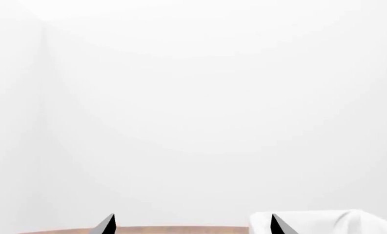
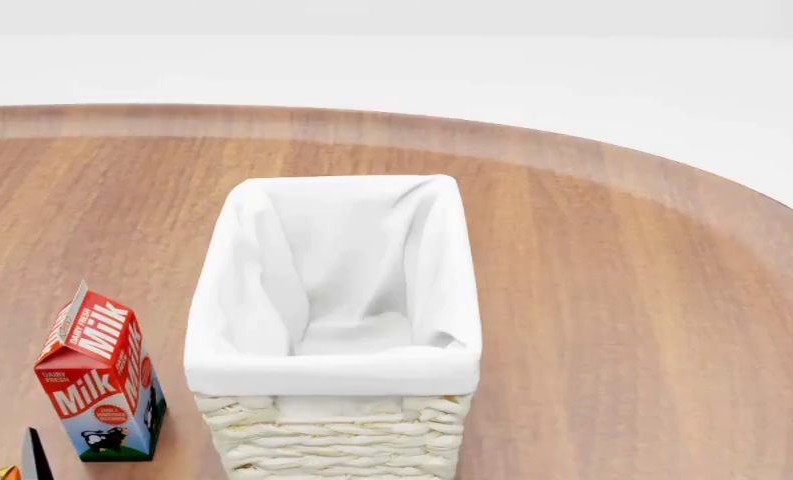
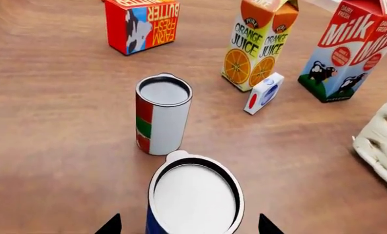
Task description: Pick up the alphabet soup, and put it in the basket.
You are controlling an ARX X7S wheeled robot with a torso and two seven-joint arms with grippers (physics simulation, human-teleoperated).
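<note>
The alphabet soup (image 3: 194,197), a blue can with a white top, stands upright on the wooden table, seen only in the right wrist view. My right gripper (image 3: 188,225) is open, with one fingertip on each side of the can and a gap on both sides. The basket (image 2: 336,372), cream wicker with a white cloth lining, stands mid-table in the head view and holds nothing. Its corner shows in the right wrist view (image 3: 382,141) and its cloth in the left wrist view (image 1: 323,222). My left gripper (image 1: 192,225) is open and empty, facing a white wall above the table edge.
Just beyond the soup stands a red-and-green labelled can (image 3: 162,117). Farther off are a butter box (image 3: 141,24), an orange juice carton (image 3: 258,44), a small white box (image 3: 263,92) and a milk carton (image 3: 353,48), which also stands left of the basket in the head view (image 2: 103,375).
</note>
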